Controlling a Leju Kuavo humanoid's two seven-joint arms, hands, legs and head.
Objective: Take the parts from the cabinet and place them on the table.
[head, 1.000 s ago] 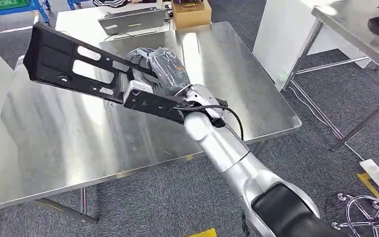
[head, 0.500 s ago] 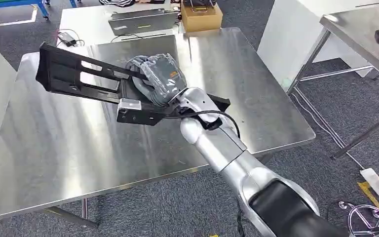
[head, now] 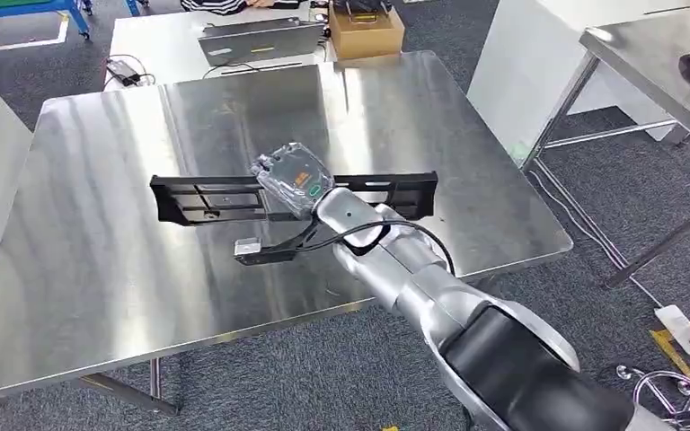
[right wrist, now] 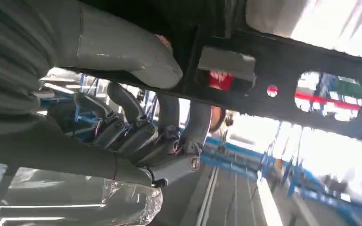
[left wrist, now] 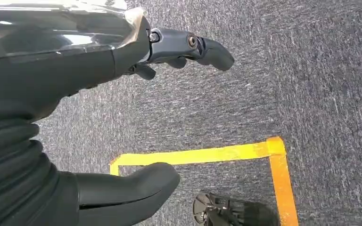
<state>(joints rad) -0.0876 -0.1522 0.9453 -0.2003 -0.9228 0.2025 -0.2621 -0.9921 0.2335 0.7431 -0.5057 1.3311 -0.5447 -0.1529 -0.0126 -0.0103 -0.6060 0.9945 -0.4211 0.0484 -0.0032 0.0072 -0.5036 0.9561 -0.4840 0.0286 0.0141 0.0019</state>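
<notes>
Left hand (left wrist: 122,113) hangs over grey carpet and yellow floor tape (left wrist: 202,154); fingers (left wrist: 193,47) spread, thumb apart, nothing held. On the steel desk (head: 99,269), a long black bracket part (head: 207,199) lies level across the middle, low over the surface; contact with the desk can't be made out. Right hand (head: 292,178) wraps the part's mid-section, thumb over one edge, fingers (right wrist: 136,132) curled under. The hand hides the part's centre. Cardboard box (head: 366,30) on the far table, top cut off.
</notes>
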